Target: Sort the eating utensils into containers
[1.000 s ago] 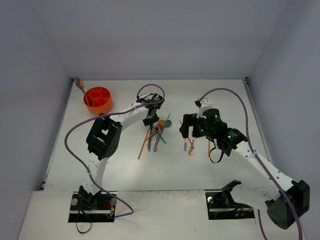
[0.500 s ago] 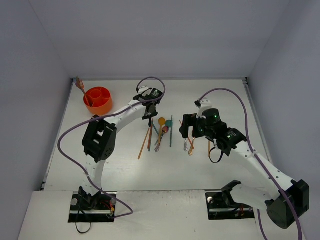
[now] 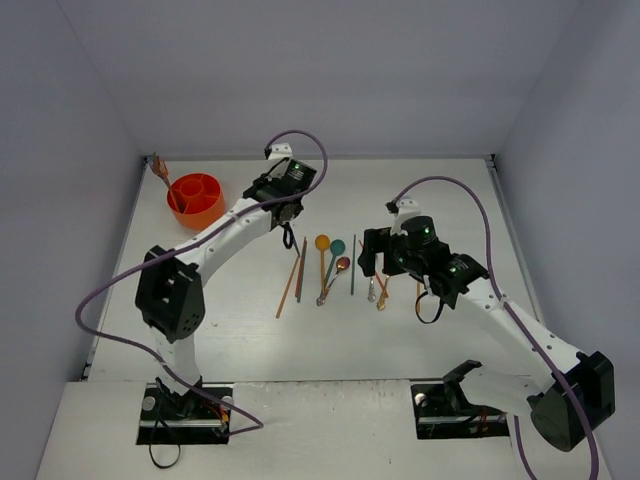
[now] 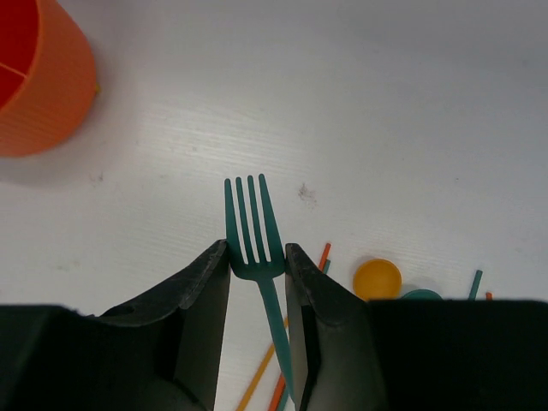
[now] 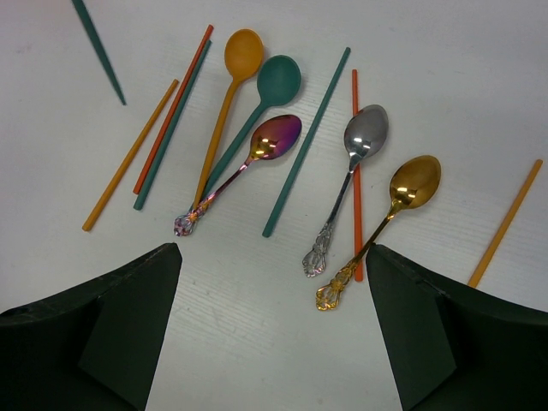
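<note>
Spoons and chopsticks on the white table, below my right claw.
Five spoons, bowls away from me: orange plastic spoon, teal plastic spoon, iridescent pink-purple metal spoon, silver metal spoon lying across a red-orange chopstick, gold metal spoon. Two teal chopsticks, a second red-orange chopstick, two yellow-orange chopsticks. My dark fingers stand wide apart.

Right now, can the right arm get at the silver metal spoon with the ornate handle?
Probably yes. The right gripper hangs open above the silver metal spoon, nothing over it. Caveat: a thin orange chopstick crosses its handle and the gold metal spoon lies close beside, so a pinch may catch those.
</note>
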`<state>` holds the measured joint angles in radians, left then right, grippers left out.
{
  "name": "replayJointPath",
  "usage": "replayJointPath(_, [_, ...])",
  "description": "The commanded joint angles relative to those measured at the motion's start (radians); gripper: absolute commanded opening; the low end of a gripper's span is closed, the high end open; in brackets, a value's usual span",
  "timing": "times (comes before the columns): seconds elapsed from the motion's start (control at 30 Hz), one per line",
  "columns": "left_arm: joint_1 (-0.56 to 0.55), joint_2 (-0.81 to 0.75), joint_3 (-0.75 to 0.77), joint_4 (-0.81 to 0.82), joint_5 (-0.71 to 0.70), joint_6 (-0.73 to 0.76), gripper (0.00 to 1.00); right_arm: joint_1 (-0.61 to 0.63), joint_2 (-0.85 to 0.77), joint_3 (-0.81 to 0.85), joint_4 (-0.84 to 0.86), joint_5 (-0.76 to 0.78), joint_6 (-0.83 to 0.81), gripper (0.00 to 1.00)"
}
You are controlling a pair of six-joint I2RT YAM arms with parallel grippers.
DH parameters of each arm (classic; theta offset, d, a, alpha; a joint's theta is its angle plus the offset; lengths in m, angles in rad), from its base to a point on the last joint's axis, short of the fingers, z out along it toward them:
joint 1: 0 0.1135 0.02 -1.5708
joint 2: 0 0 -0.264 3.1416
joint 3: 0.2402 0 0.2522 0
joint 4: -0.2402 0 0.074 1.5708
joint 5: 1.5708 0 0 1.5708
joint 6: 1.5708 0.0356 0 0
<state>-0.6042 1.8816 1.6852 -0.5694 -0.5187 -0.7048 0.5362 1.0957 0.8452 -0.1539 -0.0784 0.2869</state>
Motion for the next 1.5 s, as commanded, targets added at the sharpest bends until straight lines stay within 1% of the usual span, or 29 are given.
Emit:
replayJointPath(0.0, [0.053,-0.218,-0.087,0.240,-0.033,0.206,0.10,-0.008,0.014,0.056,0.039,0.000,-0.005,0.87])
replayJointPath(0.2, [0.256,-0.369,-0.227,0.417,0.162,0.296,0.11,-0.007,0.033,0.074,0.039,-0.007,-0.008,0.87])
replayJointPath(0.23, [0.312,-0.400,-0.245,0.467,0.187,0.315,0.10,-0.007,0.039,0.076,0.039,-0.008,-0.008,0.87])
replayJointPath(0.27, [0.345,-0.415,-0.270,0.498,0.217,0.352,0.10,-0.007,0.044,0.081,0.039,-0.009,-0.008,0.87])
replayJointPath(0.33, [0.427,-0.440,-0.295,0.558,0.312,0.393,0.10,-0.007,0.051,0.085,0.039,-0.012,-0.008,0.87])
replayJointPath(0.37, [0.486,-0.449,-0.301,0.590,0.331,0.406,0.11,-0.007,0.053,0.090,0.039,-0.014,-0.008,0.87])
replayJointPath(0.43, [0.563,-0.449,-0.305,0.658,0.375,0.450,0.10,-0.007,0.062,0.096,0.039,-0.018,-0.007,0.87])
replayJointPath(0.53, [0.676,-0.429,-0.288,0.713,0.449,0.478,0.11,-0.008,0.067,0.102,0.037,-0.024,-0.006,0.87])
replayJointPath(0.67, [0.777,-0.370,-0.242,0.750,0.529,0.491,0.11,-0.007,0.071,0.106,0.037,-0.030,-0.006,0.87])
replayJointPath(0.73, [0.802,-0.331,-0.225,0.770,0.570,0.506,0.11,-0.007,0.079,0.110,0.036,-0.033,-0.006,0.87])
replayJointPath(0.9, [0.830,-0.249,-0.196,0.815,0.591,0.536,0.11,-0.008,0.098,0.124,0.036,-0.044,-0.009,0.87])
replayJointPath(1.13, [0.836,-0.150,-0.188,0.898,0.627,0.533,0.11,-0.008,0.107,0.130,0.031,-0.050,-0.023,0.87])
replayJointPath(1.47, [0.837,-0.065,-0.205,0.931,0.653,0.555,0.11,-0.007,0.125,0.133,0.024,-0.051,-0.026,0.87])
